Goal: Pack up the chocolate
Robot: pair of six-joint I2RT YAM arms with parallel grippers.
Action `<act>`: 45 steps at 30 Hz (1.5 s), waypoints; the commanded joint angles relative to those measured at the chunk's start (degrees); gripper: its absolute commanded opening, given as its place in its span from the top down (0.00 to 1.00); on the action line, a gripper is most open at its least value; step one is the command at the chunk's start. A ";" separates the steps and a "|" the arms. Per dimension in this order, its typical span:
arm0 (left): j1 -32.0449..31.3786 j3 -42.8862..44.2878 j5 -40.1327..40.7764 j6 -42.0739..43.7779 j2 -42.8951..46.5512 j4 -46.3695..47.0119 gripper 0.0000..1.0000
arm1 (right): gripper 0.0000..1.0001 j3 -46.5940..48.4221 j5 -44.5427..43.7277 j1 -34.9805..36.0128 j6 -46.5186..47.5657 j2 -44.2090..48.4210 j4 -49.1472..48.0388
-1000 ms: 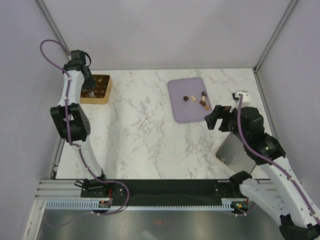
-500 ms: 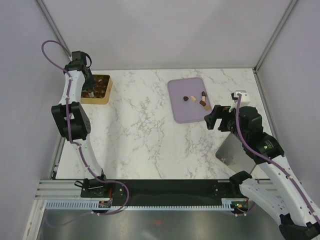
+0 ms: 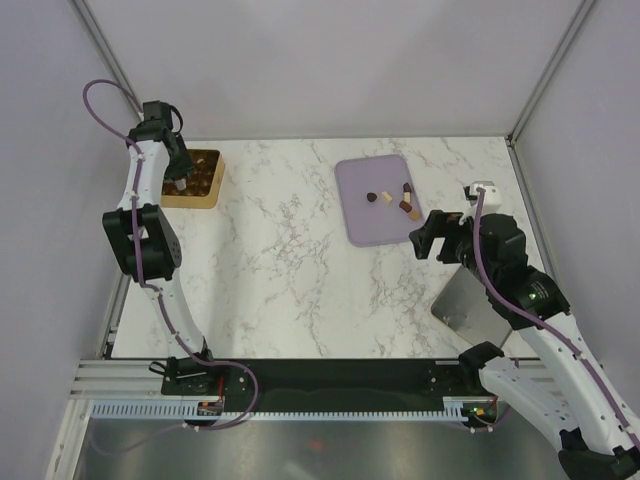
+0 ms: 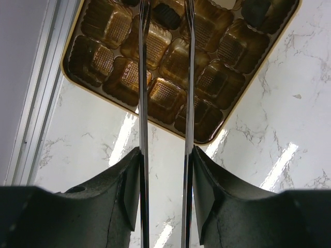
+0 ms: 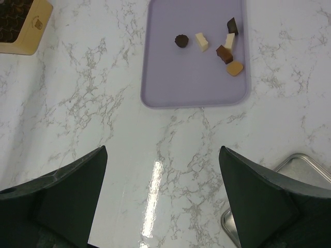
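Several small pieces of chocolate [image 3: 405,205] lie on the lilac tray [image 3: 355,215]: a dark round one [image 5: 181,41], a cream one [image 5: 201,41], a brown one [image 5: 224,53] and a tan one [image 5: 235,67]. The golden-brown compartmented box [image 3: 203,180] sits at the far left. My left gripper [image 3: 180,181] hangs over it, open, its thin fingers [image 4: 141,103] a narrow gap apart with nothing between them. A dark piece [image 4: 165,14] rests in a compartment below the tips [image 4: 165,4]. My right gripper [image 3: 430,235] is wide open above the marble, near the tray's front edge [image 5: 194,105].
A metal tray [image 3: 470,305] lies at the right, under the right arm, its corner [image 5: 305,170] beside the right finger. The box corner [image 5: 20,31] shows at the top left of the right wrist view. A metal rail [image 4: 36,103] runs along the table's left edge.
The left gripper's jaws have spread apart over the box, and it has shifted slightly. The right arm and the pieces on the tray have not moved.
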State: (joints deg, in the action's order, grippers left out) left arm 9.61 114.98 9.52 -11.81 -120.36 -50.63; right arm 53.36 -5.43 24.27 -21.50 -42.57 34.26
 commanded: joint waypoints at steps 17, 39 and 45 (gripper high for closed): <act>-32.88 -13.29 -4.68 0.92 19.72 7.74 0.52 | 0.02 4.47 -2.48 0.16 0.14 3.28 3.88; -53.20 -3.10 0.15 -0.32 -0.75 10.91 0.49 | 0.02 4.56 -3.53 0.07 1.54 3.19 4.85; -53.20 -1.96 0.24 -0.32 -3.57 11.26 0.49 | 0.02 4.29 -4.06 0.16 1.72 3.28 4.76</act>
State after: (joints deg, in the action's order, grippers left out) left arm -43.48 109.91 8.45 -11.73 -122.76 -42.02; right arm 56.21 -8.08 24.27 -20.71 -39.44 38.89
